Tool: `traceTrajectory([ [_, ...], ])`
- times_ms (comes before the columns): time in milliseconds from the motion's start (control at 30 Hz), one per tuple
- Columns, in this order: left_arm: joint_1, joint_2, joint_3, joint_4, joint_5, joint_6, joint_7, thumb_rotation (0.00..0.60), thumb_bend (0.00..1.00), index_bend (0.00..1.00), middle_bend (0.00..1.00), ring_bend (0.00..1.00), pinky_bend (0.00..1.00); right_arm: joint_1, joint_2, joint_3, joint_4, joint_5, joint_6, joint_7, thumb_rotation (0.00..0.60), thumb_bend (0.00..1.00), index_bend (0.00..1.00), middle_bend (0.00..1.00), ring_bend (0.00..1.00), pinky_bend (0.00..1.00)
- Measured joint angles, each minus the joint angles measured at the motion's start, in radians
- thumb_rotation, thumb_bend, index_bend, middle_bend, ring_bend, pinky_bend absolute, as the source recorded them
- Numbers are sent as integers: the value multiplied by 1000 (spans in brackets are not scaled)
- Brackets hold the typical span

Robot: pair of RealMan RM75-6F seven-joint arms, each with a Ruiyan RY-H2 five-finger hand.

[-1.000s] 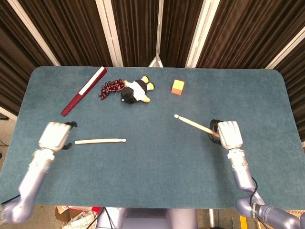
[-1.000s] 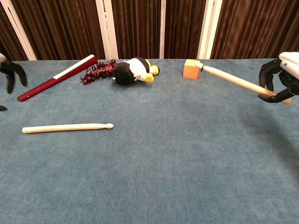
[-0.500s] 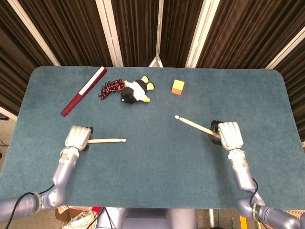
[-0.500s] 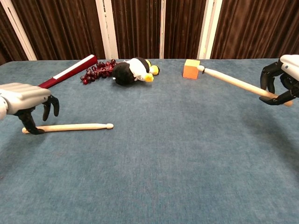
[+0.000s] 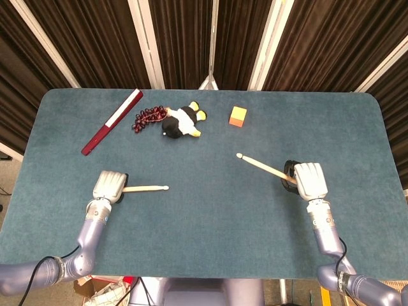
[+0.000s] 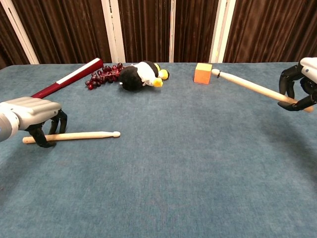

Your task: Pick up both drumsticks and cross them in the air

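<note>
One wooden drumstick [image 5: 145, 188] [image 6: 81, 135] lies flat on the blue table [image 5: 204, 217], tip pointing right. My left hand [image 5: 109, 186] [image 6: 34, 113] sits over its butt end. The fingers hang behind the stick and the thumb curls in front, straddling it without a clear grip. At the right, my right hand [image 5: 308, 180] [image 6: 303, 82] grips the butt of the second drumstick [image 5: 262, 166] [image 6: 247, 85]. That stick is lifted off the table and its tip points up and to the left.
Along the back lie a red and white bar [image 5: 111, 121] [image 6: 64, 79], a bunch of dark grapes [image 5: 148, 116] [image 6: 103, 74], a penguin plush [image 5: 182, 121] [image 6: 139, 74] and an orange block [image 5: 238, 116] [image 6: 202, 73].
My left hand came in from the far left, dropped over the butt of the lying drumstick and curled its fingers down around it. The right hand drifted slightly right with its stick.
</note>
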Motion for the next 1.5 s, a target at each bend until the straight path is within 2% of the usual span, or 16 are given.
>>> traceTrajectory([
  [133,3,-6,6,5,31,7,-32,600,580,603,698,870,980,1,0,0,2,2,-2,-2,600,522,816,648,839,871],
  [200,6,-10,8,9,54,13,-54,600,589,613,713,871,980,1,-1,0,1,2,-3,-3,600,522,817,648,839,871],
  [567,15,-11,-5,17,204,68,-180,600,605,623,724,871,980,-2,2,3,-13,4,8,-9,600,523,816,648,839,871],
  [833,-11,37,-55,-91,310,103,-230,600,605,629,728,871,980,14,7,27,-61,6,18,-31,600,523,817,648,839,871],
  [1200,-111,62,-156,-266,351,116,-179,600,605,631,728,871,980,59,27,89,-226,16,32,-115,600,524,822,649,839,871],
  [1500,-179,34,-197,-332,321,124,-97,600,605,633,729,871,980,89,47,134,-363,47,43,-211,600,524,824,651,839,871],
])
